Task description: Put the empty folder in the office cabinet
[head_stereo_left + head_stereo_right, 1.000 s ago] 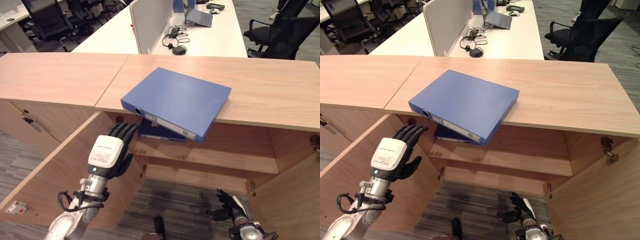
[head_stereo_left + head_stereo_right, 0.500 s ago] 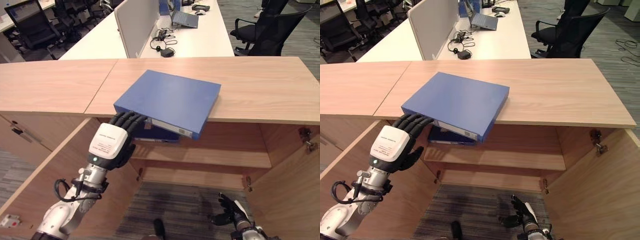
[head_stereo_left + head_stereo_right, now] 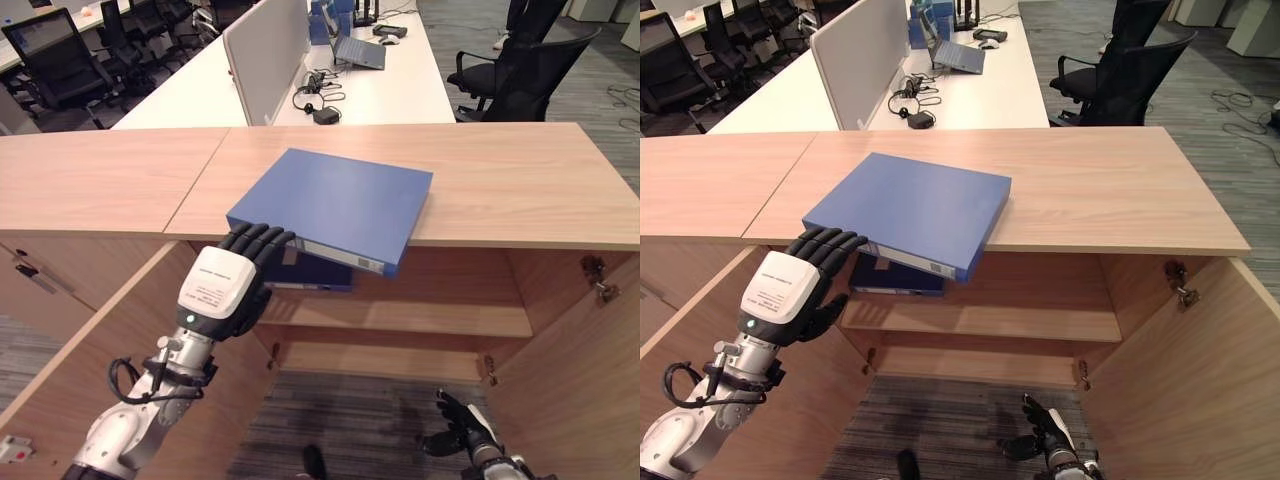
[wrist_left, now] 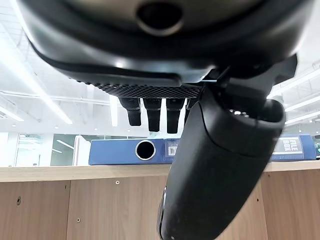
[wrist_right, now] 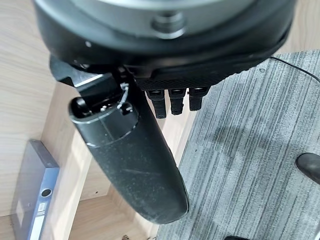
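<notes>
Spanning the scene from side to side, the wooden cabinet top (image 3: 520, 180) forms the largest surface, and below it the office cabinet (image 3: 420, 320) stands with its doors swung wide, one door (image 3: 90, 350) at the left and one (image 3: 1200, 360) at the right, showing an inner shelf (image 3: 1020, 322). Behind the cabinet a long white desk (image 3: 400, 90) carries a grey divider screen (image 3: 262, 50), a laptop (image 3: 358, 52) and a tangle of leads, with black office chairs (image 3: 520, 70) beside it. The blue folder (image 3: 335, 202) lies flat on the cabinet top, turned at an angle, its near spine corner jutting out past the front edge over the opening. A second blue folder (image 3: 898, 276) lies flat on the inner shelf, just beneath the first. The left hand (image 3: 222, 290) is raised to the left of that overhanging corner, its fingers (image 3: 255, 238) straight and together with their tips at the folder's spine edge, gripping nothing. The right hand (image 3: 462, 432) hangs low by the grey carpet (image 5: 260, 150), fingers loose and empty.
</notes>
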